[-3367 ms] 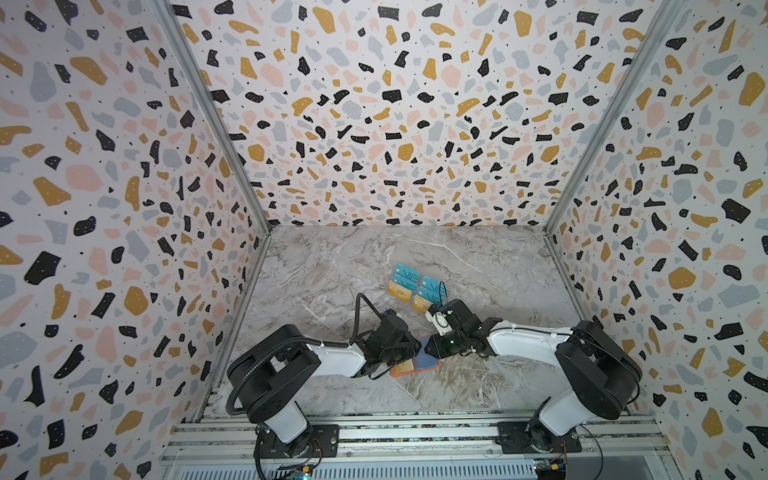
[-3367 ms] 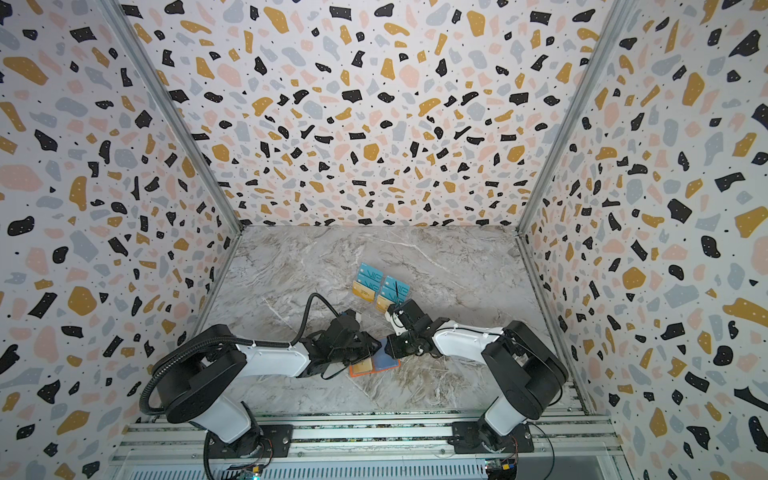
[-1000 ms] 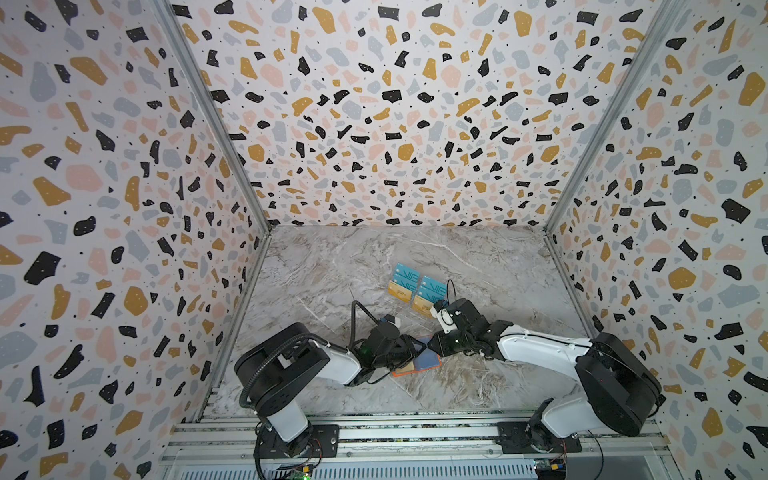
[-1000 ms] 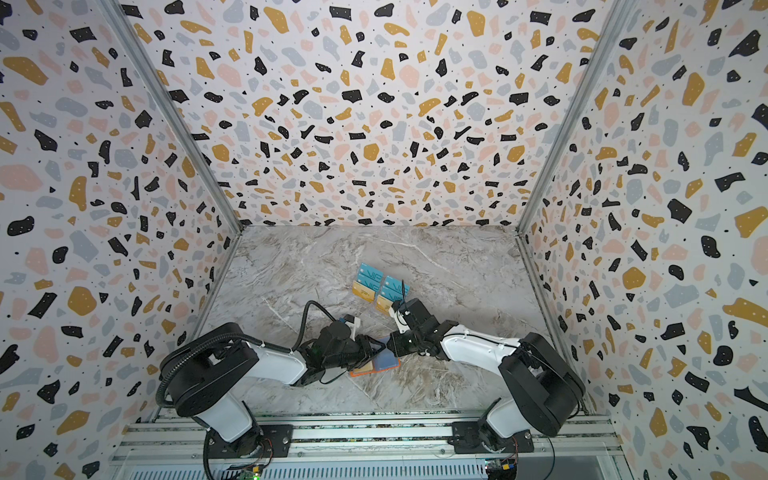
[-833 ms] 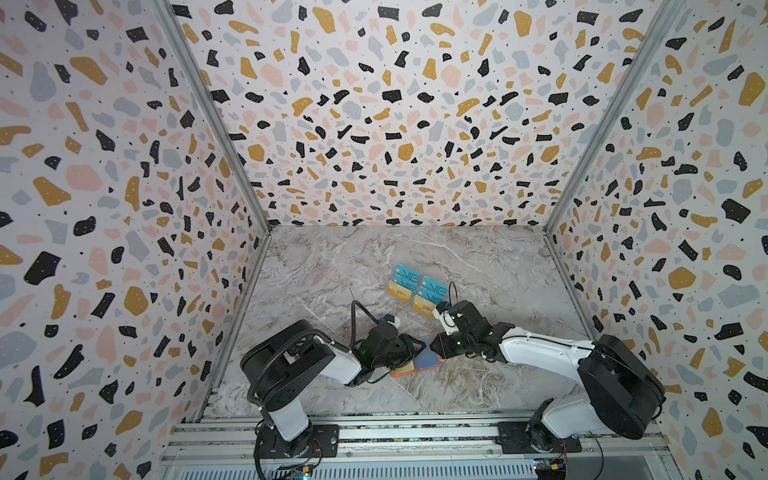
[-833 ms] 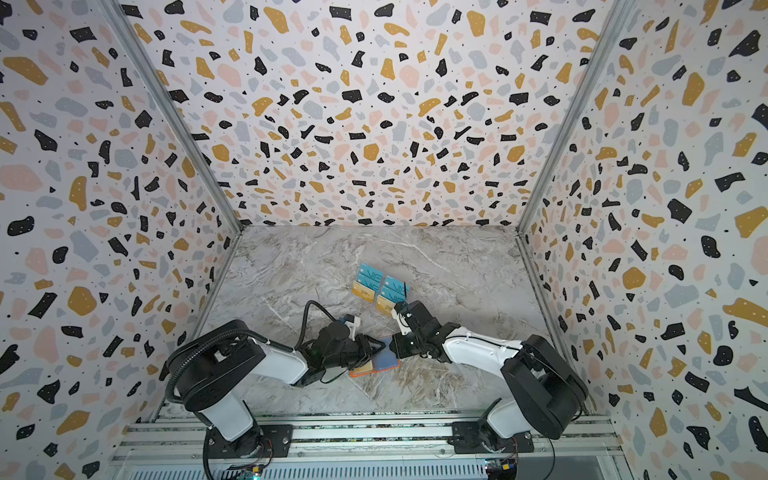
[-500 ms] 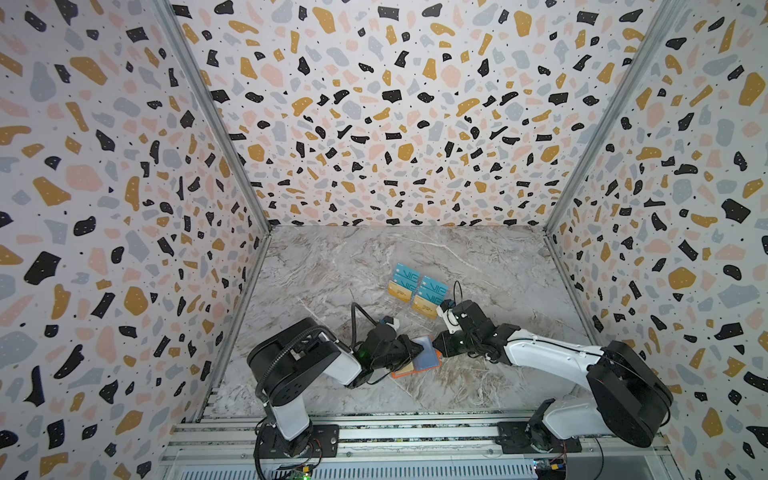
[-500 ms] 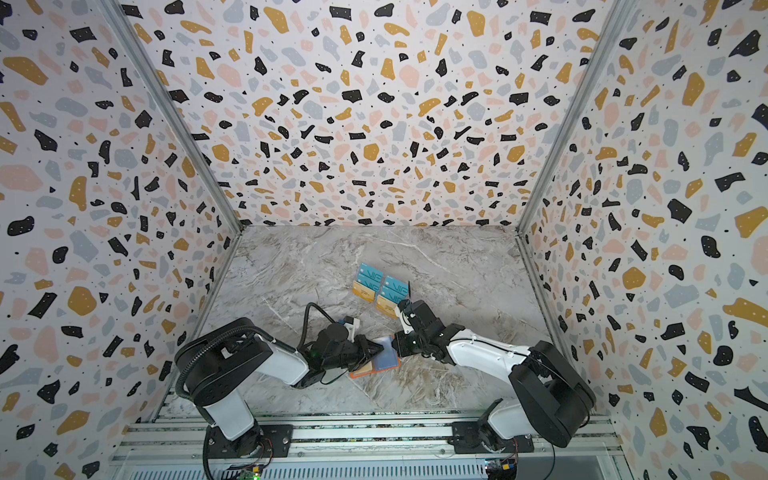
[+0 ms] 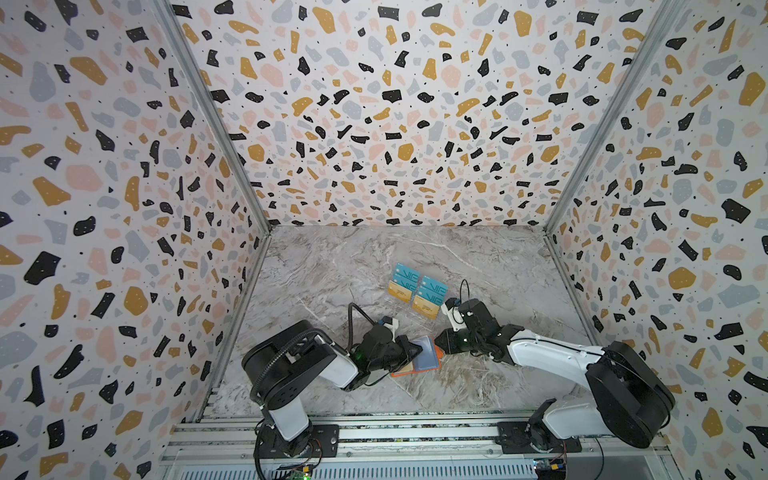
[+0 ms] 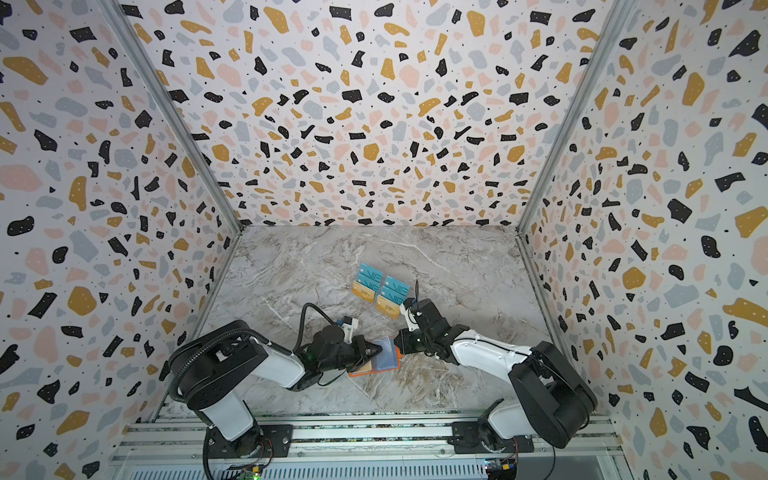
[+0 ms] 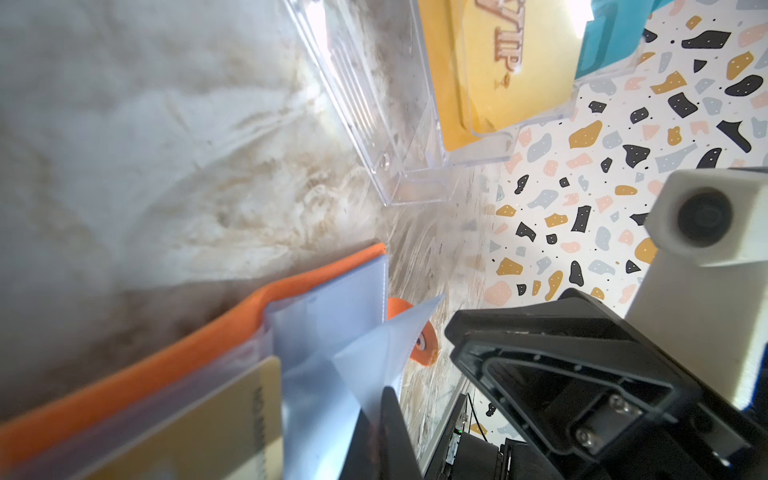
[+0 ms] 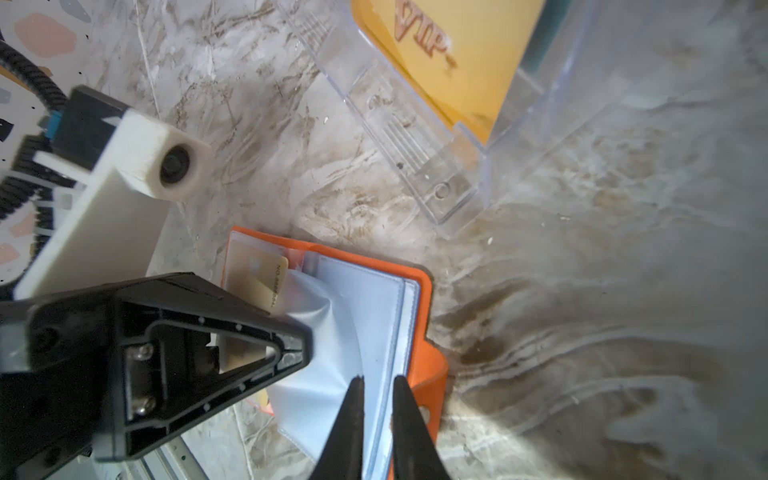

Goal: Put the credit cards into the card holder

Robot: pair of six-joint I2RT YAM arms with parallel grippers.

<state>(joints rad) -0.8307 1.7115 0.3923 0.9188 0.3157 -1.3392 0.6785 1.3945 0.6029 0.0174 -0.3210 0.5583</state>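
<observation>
Open card holder (image 12: 424, 299) lies toward the table's (image 9: 478, 270) 6 o'clock edge. The cards (image 9: 419, 289) stand in a rack (image 11: 374, 104) at its 12 o'clock, and one gold card (image 12: 257, 274) is already sleeved. Left gripper (image 9: 417, 352) is pressed together on a raised clear sleeve (image 11: 374, 353). The right gripper (image 12: 379, 399), jaws a sliver apart, hovers empty over the other sleeves' edge. The film looks limp and slick and is likely to slip. The cards, light and stiff, seem best pinched by their exposed upper edges.
</observation>
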